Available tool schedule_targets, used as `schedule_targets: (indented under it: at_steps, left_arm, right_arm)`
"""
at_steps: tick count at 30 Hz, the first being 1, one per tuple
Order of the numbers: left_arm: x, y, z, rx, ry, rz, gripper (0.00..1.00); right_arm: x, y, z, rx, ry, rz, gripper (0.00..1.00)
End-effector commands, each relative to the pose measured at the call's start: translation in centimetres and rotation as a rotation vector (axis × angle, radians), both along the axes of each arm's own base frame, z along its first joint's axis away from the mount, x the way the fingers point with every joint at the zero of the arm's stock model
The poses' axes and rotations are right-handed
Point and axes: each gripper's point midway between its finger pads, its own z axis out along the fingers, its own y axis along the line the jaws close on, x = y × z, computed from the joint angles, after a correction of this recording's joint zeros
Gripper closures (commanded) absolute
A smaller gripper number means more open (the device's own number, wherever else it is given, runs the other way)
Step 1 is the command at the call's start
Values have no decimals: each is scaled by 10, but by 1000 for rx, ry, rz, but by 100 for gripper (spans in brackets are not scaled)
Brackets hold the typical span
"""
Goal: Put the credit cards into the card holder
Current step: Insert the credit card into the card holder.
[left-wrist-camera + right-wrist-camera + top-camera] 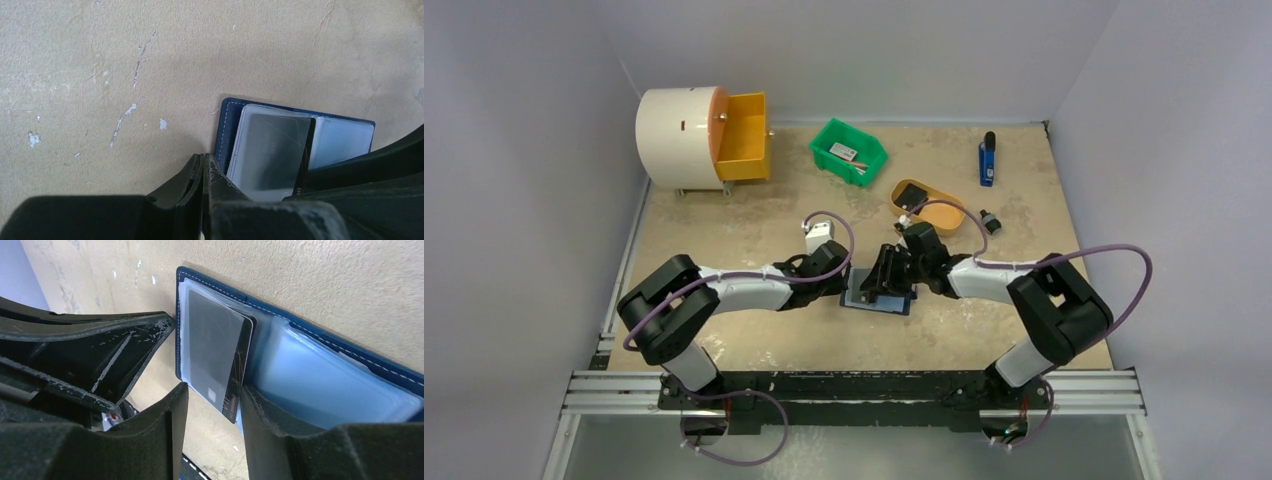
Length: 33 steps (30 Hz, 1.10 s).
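Beige scuffed table (754,330), pale walls around it, both arms reaching in from the near rail to the middle. Card holder (879,298) lies open and flat at the table centre, clear sleeves up. Left gripper (202,170) has its fingers pressed together, tips down at the holder's left edge. Right gripper (214,392) has its fingers apart, one on either side of the near end of a dark card (212,340). The card is partly under the clear sleeve on the holder's left half; can't tell if the fingers are pinching it. Farther back on the right are a yellow tray (944,212) with a black square in it and a small black knob (991,222). Behind those are a green bin (824,150) and a blue stick tool (988,160). Far left is a white drum (674,135) with its orange drawer (744,150) pulled out.
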Motion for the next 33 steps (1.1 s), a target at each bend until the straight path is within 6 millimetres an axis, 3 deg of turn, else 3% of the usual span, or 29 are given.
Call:
schedule_targets:
  at_steps: [1, 11, 14, 19, 24, 28, 33]
  left_arm:
    - [-7, -3, -3, -30, 19, -31, 100]
    - [-8, -7, -2, -51, 15, -45, 100]
    - [-8, -4, -1, -47, 13, -36, 100]
    - [-7, 18, 6, 15, -15, 31, 100]
    - [-6, 34, 22, 32, -62, 66, 100]
    - [-8, 39, 36, 7, -92, 75, 87]
    - [-9, 57, 65, -31, -169, 125, 58]
  right_arm:
    - [2, 13, 9, 20, -16, 53, 56]
    - [0, 36, 20, 79, -45, 145, 55]
    - [-1, 34, 20, 61, -43, 147, 55]
    - [-3, 7, 21, -71, -33, 71, 52]
    - [-5, -15, 41, -142, -89, 26, 38]
    - [8, -34, 74, -199, -193, -38, 36]
    - [60, -100, 119, -301, -351, -336, 39]
